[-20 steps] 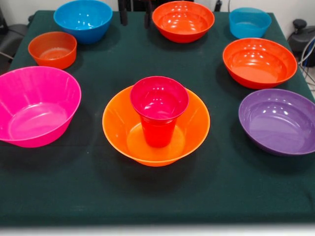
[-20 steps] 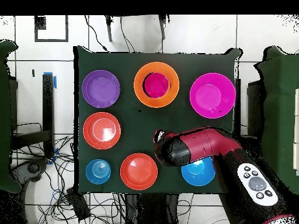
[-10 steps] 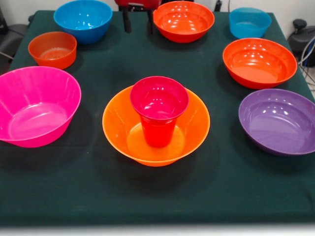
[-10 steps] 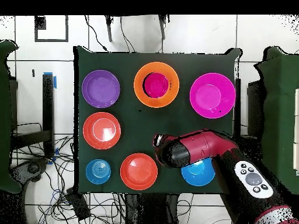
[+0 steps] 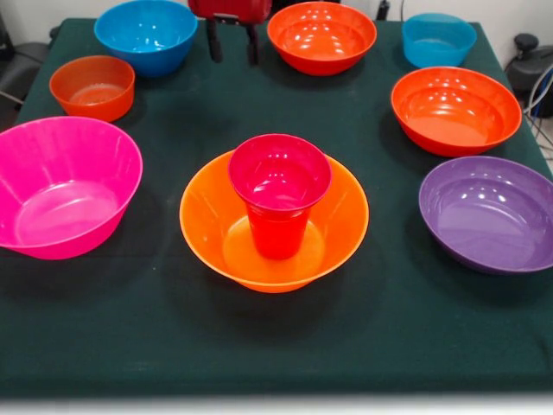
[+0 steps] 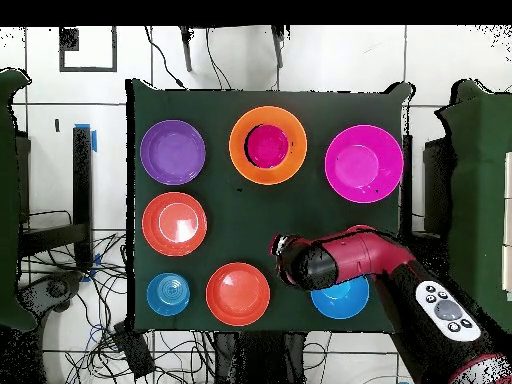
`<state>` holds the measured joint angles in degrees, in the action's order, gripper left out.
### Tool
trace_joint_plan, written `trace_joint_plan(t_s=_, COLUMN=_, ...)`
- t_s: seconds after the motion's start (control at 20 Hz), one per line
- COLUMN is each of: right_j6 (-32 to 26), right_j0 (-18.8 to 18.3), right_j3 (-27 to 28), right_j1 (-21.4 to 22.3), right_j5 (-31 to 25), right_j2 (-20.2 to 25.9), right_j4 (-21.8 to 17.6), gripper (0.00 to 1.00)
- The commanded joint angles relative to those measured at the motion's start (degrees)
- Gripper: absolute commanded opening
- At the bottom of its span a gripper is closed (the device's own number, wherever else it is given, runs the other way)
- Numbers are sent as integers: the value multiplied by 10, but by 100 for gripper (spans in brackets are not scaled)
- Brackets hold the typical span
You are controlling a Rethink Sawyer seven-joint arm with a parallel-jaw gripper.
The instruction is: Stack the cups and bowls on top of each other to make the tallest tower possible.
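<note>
The tower stands mid-table: a large yellow-orange flared bowl (image 5: 207, 226) holds an upright orange-red cup (image 5: 277, 233), and a small magenta bowl (image 5: 279, 175) sits on the cup. Seen from overhead, the yellow-orange bowl (image 6: 240, 150) has the magenta bowl (image 6: 267, 146) at its centre. My gripper (image 5: 232, 45) hangs at the far edge between the blue bowl (image 5: 147, 35) and an orange-red bowl (image 5: 321, 36). It is open and empty, with its fingers above the cloth. In the overhead view my arm (image 6: 330, 262) partly covers the gripper.
A large pink bowl (image 5: 65, 186), a squat small orange bowl (image 5: 92, 86), a small blue bowl (image 5: 438, 39), a second orange-red bowl (image 5: 455, 108) and a purple bowl (image 5: 488, 212) ring the tower. The dark green cloth (image 5: 276, 346) covers the table.
My gripper has come further down into the front view, now showing its red body, and has shifted slightly towards the blue bowl. The bowls and the cup have not moved.
</note>
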<state>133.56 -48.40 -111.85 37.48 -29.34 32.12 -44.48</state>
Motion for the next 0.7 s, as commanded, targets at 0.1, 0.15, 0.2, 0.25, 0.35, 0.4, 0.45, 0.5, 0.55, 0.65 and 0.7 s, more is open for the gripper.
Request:
trace_joint_plan(t_s=0.1, right_j6=-188, right_j0=-32, right_j3=59, right_j1=-13, right_j5=-68, right_j2=58, right_j4=-11, gripper=100)
trace_joint_plan(t_s=0.15, right_j6=-193, right_j0=-34, right_j3=63, right_j1=-12, right_j5=-74, right_j2=64, right_j4=-9, gripper=100)
trace_joint_plan(t_s=0.2, right_j6=-199, right_j0=-35, right_j3=67, right_j1=-12, right_j5=-80, right_j2=69, right_j4=-8, gripper=100)
trace_joint_plan(t_s=0.25, right_j6=-203, right_j0=-36, right_j3=71, right_j1=-12, right_j5=-87, right_j2=74, right_j4=-6, gripper=100)
trace_joint_plan(t_s=0.35, right_j6=-211, right_j0=-37, right_j3=76, right_j1=-9, right_j5=-98, right_j2=84, right_j4=-2, gripper=100)
trace_joint_plan(t_s=0.4, right_j6=-212, right_j0=-36, right_j3=81, right_j1=-9, right_j5=-108, right_j2=88, right_j4=3, gripper=100)
trace_joint_plan(t_s=0.45, right_j6=-213, right_j0=-35, right_j3=85, right_j1=-9, right_j5=-114, right_j2=90, right_j4=4, gripper=100)
trace_joint_plan(t_s=0.5, right_j6=-215, right_j0=-33, right_j3=89, right_j1=-9, right_j5=-121, right_j2=92, right_j4=7, gripper=100)
trace_joint_plan(t_s=0.55, right_j6=-217, right_j0=-32, right_j3=94, right_j1=-8, right_j5=-128, right_j2=95, right_j4=9, gripper=100)
trace_joint_plan(t_s=0.65, right_j6=-220, right_j0=-29, right_j3=100, right_j1=-6, right_j5=-139, right_j2=98, right_j4=14, gripper=100)
trace_joint_plan(t_s=0.7, right_j6=-222, right_j0=-27, right_j3=106, right_j1=-6, right_j5=-148, right_j2=100, right_j4=19, gripper=100)
